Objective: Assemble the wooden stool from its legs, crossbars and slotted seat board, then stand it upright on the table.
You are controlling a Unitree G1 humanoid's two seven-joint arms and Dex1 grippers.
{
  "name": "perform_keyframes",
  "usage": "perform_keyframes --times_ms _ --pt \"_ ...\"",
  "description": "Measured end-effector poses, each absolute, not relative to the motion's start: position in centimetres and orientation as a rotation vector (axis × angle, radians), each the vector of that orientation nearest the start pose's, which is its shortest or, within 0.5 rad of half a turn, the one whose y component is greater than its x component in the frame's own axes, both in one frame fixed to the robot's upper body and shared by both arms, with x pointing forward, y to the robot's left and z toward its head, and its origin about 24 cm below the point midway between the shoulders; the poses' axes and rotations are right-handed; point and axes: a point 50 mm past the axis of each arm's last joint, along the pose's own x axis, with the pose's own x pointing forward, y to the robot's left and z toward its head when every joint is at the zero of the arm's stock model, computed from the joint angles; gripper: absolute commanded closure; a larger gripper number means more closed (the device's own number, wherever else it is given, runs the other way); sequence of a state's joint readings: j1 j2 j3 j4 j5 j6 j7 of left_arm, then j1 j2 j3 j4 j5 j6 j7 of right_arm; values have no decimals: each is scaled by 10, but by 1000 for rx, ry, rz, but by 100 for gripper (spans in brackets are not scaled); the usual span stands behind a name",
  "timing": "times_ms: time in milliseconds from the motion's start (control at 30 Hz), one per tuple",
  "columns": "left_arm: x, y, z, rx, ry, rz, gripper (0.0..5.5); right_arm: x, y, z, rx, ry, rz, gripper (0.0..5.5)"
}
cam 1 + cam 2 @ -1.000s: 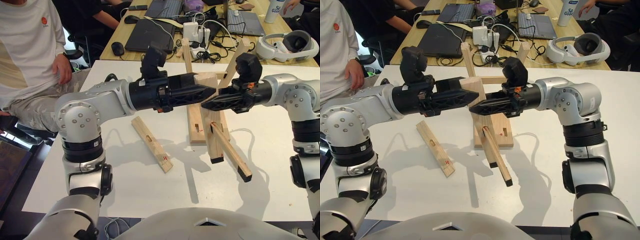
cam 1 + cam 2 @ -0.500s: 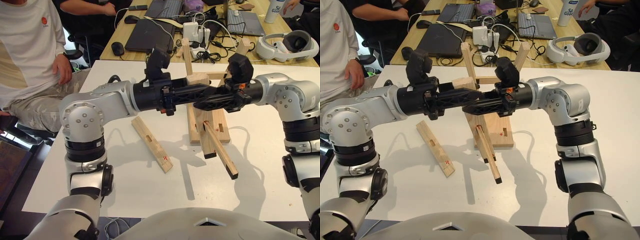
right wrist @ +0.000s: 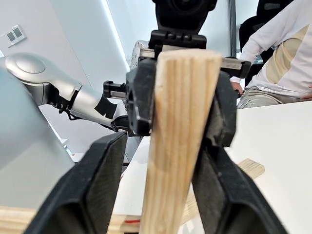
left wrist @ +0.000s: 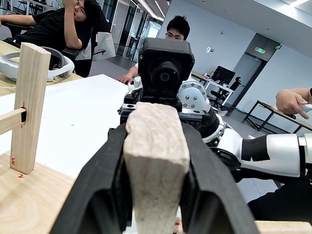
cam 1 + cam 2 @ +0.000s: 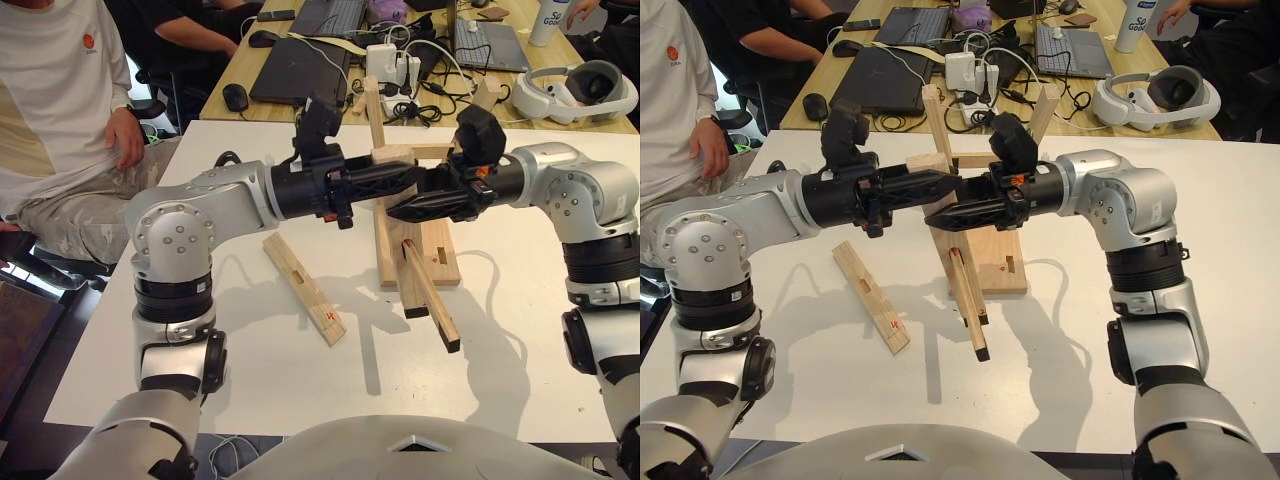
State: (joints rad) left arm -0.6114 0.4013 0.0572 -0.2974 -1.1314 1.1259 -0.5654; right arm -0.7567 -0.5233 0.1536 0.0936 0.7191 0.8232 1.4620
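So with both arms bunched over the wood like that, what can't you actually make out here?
- Eye views: what the upper end of the leg meets; the right gripper and left gripper cover it.
- Left wrist view: how long the wooden piece in the grip is; the fingers and the bottom edge cut it off.
- Eye views: the red marks on the loose bar, too small to read.

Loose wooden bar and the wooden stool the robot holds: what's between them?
Nothing: in the left eye view, bare white table lies between the loose wooden bar and the half-built wooden stool.
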Motion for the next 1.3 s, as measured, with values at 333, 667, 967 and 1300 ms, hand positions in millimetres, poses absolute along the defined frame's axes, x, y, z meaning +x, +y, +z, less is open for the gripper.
perform_keyframes --times_ms 333,667,967,1300 --pt "282 154 217 -339 132 -1022 449 303 -211 201 -69 321 1472 251" --pt "296 189 221 -260 35 -423 449 221 -217 82 -187 678 1285 251" --pt "304 195 236 -253 -19 -273 449 230 -193 45 -289 713 1080 251" --pt "306 187 237 -208 -30 -275 449 249 -127 78 -242 452 1149 251"
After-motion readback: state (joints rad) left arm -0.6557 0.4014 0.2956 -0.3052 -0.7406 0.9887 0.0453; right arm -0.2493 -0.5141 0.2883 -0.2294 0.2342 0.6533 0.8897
